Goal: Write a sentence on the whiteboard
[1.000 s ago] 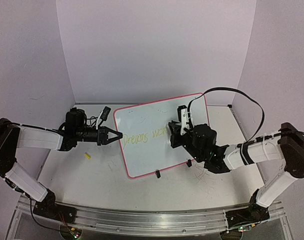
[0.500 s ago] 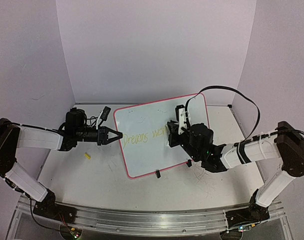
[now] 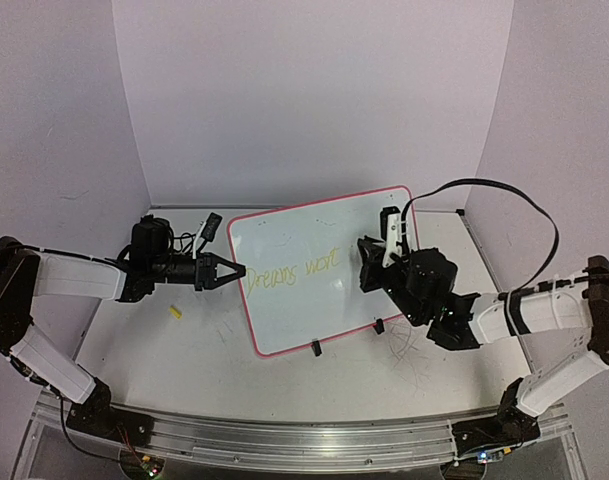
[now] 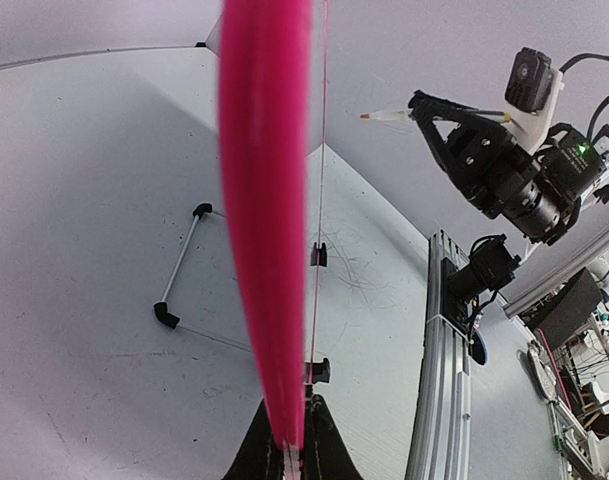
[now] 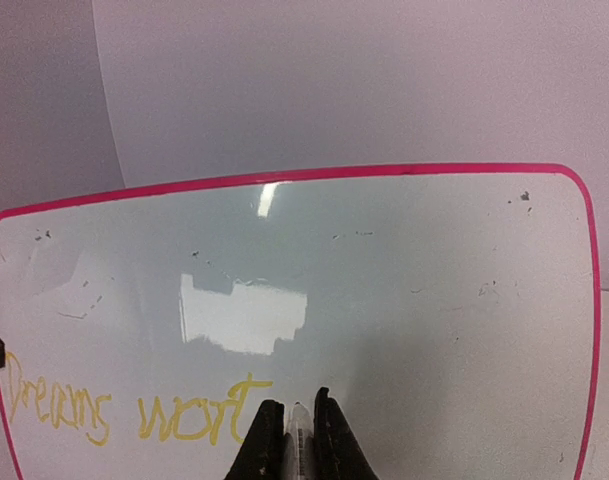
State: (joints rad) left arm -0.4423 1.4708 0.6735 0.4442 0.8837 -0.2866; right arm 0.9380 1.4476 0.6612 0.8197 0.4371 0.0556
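Down at the near edge, in front of the whiteboard (image 3: 304,325), the metal rail (image 3: 284,440) carries both arm bases. Moving up, the tabletop (image 3: 184,370) ahead of the whiteboard is scuffed with faint grey scribbles, thickest just off its near right corner. A small yellow piece (image 3: 175,312) lies to the near left of the whiteboard, well apart from it.

Now the whiteboard itself: it's propped at a lean on two small black legs (image 3: 315,348) along its near edge, pink rim all round.

On its left edge is the left gripper (image 3: 232,270), fingers pinched tight on the pink rim, one on either side. The wrist view shows the rim running straight up out of that pinch.

Over the right half of the whiteboard, the right gripper (image 3: 366,262) is clamped on a marker (image 5: 300,428), the pale barrel poking out between the two fingers and pointing at the board face. Whether the tip actually meets the surface, can't tell.

And the sentence (image 5: 134,408): yellow handwriting on the left half of the whiteboard, reading "Dreams wort", the last stroke just left of the marker. Above the writing the face shows a few dark specks and a glare patch.

Beyond the whiteboard's far left corner is the left arm's small black wrist camera, and past that is the plain back wall (image 3: 314,100).
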